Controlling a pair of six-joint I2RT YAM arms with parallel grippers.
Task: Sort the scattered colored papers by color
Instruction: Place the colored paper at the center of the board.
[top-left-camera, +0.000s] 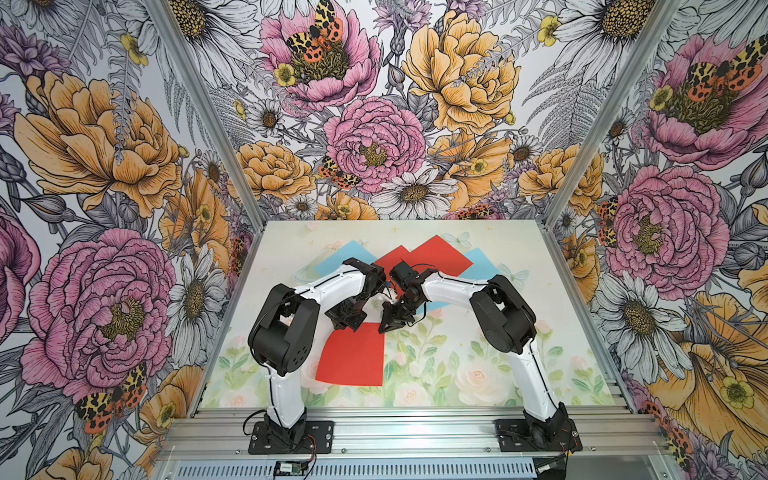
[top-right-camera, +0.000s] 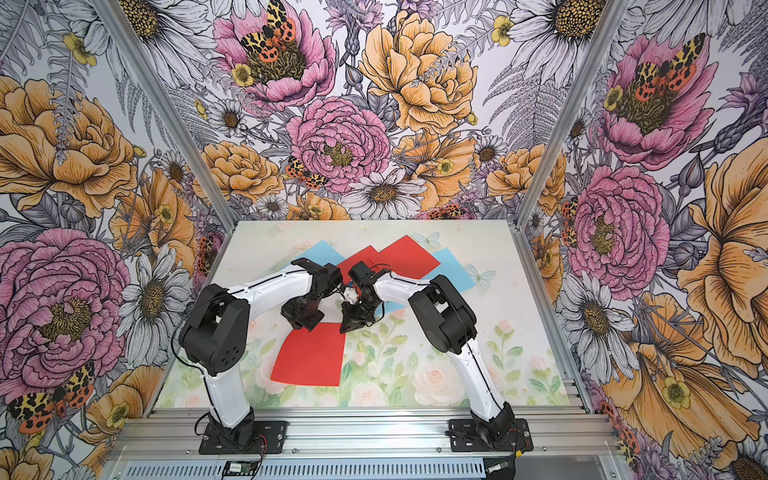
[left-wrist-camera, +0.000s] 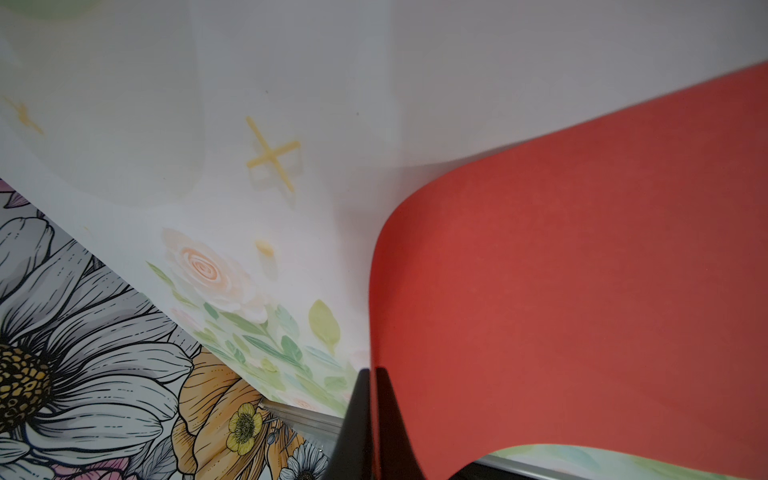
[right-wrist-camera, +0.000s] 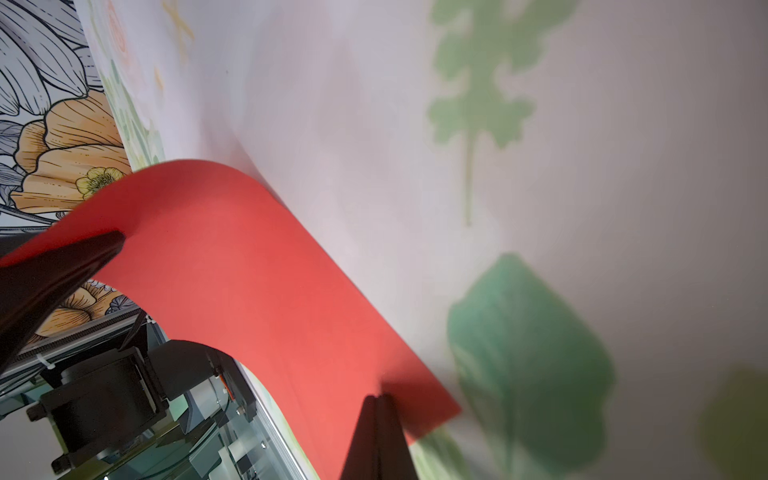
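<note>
Red sheet (top-left-camera: 353, 357): thin, light, limp; it bows between grips. Left gripper (left-wrist-camera: 371, 376) and right gripper (right-wrist-camera: 378, 402) jaws pinch its corners nearest the desk's (top-left-camera: 465, 345) far edge. Take it by the edges only.

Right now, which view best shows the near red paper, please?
A top view: nearly the whole near red paper shows, the left hand and right hand at its far corners. Wrist views show only curled parts.
</note>
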